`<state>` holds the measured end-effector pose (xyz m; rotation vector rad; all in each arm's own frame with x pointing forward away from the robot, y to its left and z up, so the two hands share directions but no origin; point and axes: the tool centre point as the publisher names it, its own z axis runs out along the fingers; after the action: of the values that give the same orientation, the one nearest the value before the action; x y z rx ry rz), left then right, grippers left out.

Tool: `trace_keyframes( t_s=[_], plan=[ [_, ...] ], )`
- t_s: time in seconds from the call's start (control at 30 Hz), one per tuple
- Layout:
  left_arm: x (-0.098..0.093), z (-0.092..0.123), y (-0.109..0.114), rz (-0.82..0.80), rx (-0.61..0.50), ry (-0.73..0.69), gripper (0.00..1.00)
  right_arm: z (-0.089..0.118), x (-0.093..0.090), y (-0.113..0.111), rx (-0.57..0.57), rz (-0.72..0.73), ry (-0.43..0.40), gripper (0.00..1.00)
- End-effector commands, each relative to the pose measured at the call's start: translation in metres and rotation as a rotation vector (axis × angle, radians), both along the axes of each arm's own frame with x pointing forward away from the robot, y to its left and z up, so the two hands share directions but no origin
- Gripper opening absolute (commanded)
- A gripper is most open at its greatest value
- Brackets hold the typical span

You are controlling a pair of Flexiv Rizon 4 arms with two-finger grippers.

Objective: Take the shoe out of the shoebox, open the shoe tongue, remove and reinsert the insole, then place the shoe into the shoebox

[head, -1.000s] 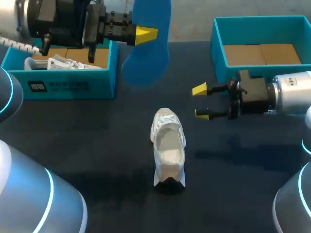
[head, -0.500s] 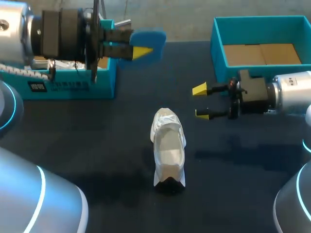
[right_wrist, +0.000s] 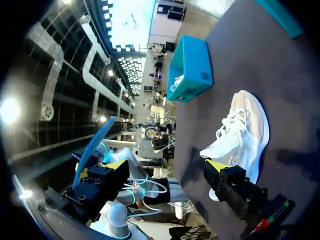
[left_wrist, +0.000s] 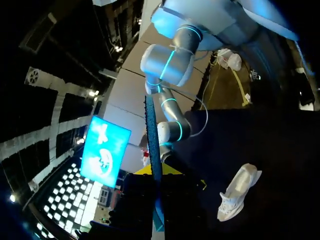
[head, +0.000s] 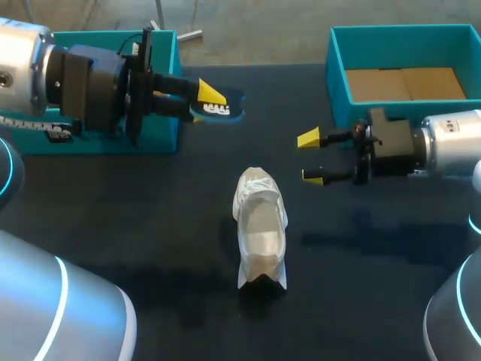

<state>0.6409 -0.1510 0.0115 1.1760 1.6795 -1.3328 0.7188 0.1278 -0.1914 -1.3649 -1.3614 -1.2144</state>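
The dark table [head: 135, 218] fills the frame. A teal shoebox [head: 337, 75] with a cardboard floor sits at the upper right, and another teal box [head: 159, 137] at the upper left. The white shoe [head: 261, 229] stands upright at centre, outside both boxes. Just right of it and slightly higher in the frame, the right gripper [head: 310, 158] hovers with its fingers spread apart. At the upper left, the left gripper [head: 204, 101] clamps a blue insole [head: 225, 113].

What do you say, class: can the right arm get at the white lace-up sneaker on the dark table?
Probably yes: the right gripper is open beside the white lace-up sneaker, and nothing stands between them.
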Motion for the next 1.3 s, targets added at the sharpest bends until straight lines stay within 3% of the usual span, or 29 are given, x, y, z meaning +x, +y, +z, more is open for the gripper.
trace_keyframes(
  t_s=[0.03,0.27,0.33,0.87,0.93,1.03,1.3],
  plan=[
    [0.013,-0.007,0.0,-0.11,-0.03,-0.183,0.0,-0.001,0.0,0.002,-0.002,-0.002,0.0,1.0],
    [0.023,-0.029,0.005,-0.13,-0.161,-0.363,0.0,-0.001,0.0,0.002,-0.002,-0.002,0.0,1.0],
    [0.029,-0.041,0.006,-0.116,-0.097,-0.428,0.0,-0.001,0.0,0.002,-0.002,-0.002,0.0,1.0],
    [0.029,-0.041,0.006,-0.116,-0.097,-0.428,0.0,-0.001,0.0,0.002,-0.002,-0.002,0.0,1.0],
    [0.032,-0.049,0.005,-0.116,-0.109,-0.553,0.0,-0.001,0.0,0.002,-0.002,-0.002,0.0,1.0],
    [0.037,-0.066,0.004,-0.15,-0.107,-0.627,0.0,-0.001,0.0,0.002,-0.002,-0.002,0.0,1.0],
    [0.055,-0.113,0.007,-0.12,-0.15,-0.695,0.0,-0.001,0.0,0.002,-0.002,-0.002,0.0,1.0]
  ],
)
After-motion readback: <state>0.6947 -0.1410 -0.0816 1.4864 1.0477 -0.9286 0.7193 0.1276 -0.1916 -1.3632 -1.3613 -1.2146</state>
